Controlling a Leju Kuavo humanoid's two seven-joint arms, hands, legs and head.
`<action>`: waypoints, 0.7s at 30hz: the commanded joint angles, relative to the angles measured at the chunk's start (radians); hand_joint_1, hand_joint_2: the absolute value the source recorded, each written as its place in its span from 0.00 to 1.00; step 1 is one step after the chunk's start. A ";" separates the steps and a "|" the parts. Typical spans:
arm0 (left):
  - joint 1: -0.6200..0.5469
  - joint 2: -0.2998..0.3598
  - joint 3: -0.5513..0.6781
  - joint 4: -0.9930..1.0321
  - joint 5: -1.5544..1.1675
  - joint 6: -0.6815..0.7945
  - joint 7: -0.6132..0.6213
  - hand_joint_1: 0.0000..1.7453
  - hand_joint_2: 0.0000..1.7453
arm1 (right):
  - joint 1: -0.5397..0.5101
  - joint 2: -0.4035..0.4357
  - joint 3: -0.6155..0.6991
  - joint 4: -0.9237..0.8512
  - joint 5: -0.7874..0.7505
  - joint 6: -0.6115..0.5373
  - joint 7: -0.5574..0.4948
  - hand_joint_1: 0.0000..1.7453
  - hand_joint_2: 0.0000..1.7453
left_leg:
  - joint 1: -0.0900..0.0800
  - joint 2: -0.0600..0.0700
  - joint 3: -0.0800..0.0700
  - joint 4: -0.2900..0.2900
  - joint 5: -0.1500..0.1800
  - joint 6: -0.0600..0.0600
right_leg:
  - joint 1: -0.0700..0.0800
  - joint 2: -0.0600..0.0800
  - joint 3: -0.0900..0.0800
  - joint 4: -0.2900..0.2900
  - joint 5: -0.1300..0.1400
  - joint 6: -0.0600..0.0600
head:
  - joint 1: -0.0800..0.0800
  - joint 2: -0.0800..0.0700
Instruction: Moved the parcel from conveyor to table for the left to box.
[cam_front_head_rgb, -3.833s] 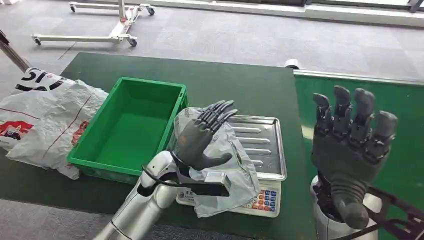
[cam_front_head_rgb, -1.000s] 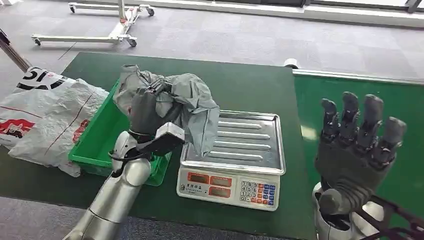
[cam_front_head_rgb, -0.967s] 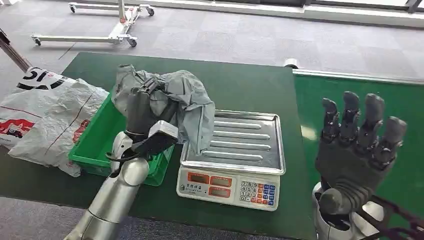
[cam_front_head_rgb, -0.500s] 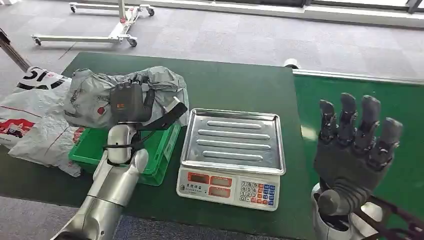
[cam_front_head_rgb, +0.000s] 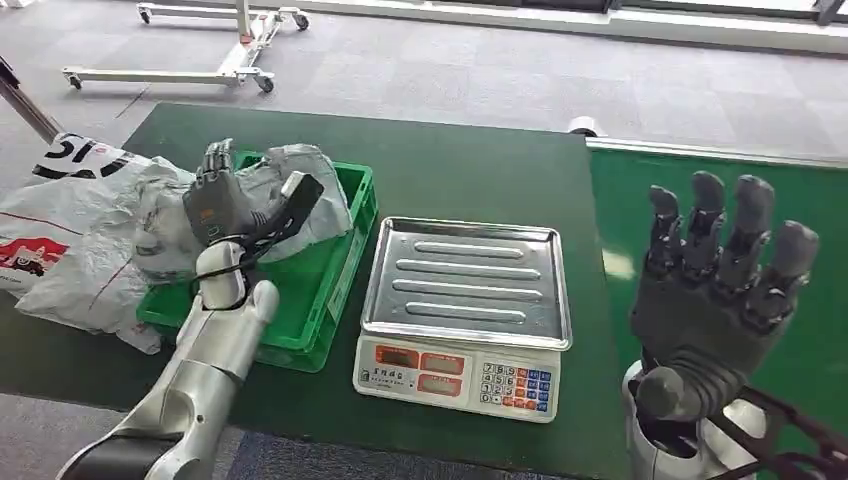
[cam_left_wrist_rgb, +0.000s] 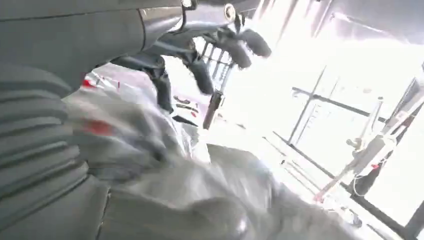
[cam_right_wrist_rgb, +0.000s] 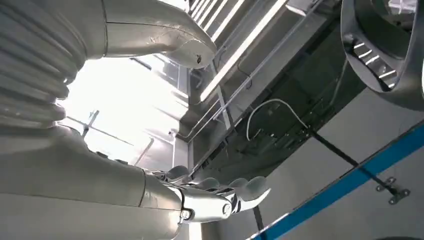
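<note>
step: boxing, near done; parcel (cam_front_head_rgb: 255, 195) sits over far-left part of crate (cam_front_head_rgb: 330, 290), partly on its rim.
left robot hand (cam_front_head_rgb: 215, 200): on parcel, fingers spread, grip seems loosened.
right robot hand (cam_front_head_rgb: 715, 285): open, empty, raised.
next: let go fully, lift away w/o dragging parcel out.

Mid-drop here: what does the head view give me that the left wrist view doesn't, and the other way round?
Head view alone: the green crate on the table, the grey parcel draped across the crate's far-left corner, the scale with its tray bare, the white printed bag beside the crate, and the right hand raised, fingers spread, holding nothing.
Left wrist view alone: a blurred close-up from behind the hand, with dark fingers apart above the plastic; contact cannot be judged.
Both: the left hand and the grey parcel.
</note>
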 joint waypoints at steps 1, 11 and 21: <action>-0.049 -0.029 0.077 0.082 0.023 0.050 -0.023 0.00 0.00 | -0.016 0.005 -0.009 0.024 0.002 -0.008 0.000 0.00 1.00 | 0.001 -0.004 0.000 0.000 0.000 0.000 | 0.001 0.004 0.000 -0.001 0.000 -0.001 | 0.000 0.000; -0.021 -0.045 0.094 0.014 0.104 0.105 -0.113 0.00 0.00 | -0.005 0.006 -0.009 0.016 0.001 -0.011 0.000 0.00 1.00 | 0.002 -0.006 0.001 -0.001 0.000 0.000 | 0.001 0.006 0.001 -0.002 0.001 -0.001 | 0.000 0.000; 0.331 -0.112 -0.022 -0.834 1.198 -0.199 -0.874 0.00 1.00 | 0.002 -0.055 0.035 0.031 0.086 -0.235 0.000 0.00 1.00 | 0.001 -0.003 0.001 -0.001 -0.003 0.001 | 0.000 0.009 0.001 -0.002 0.000 -0.001 | 0.000 0.000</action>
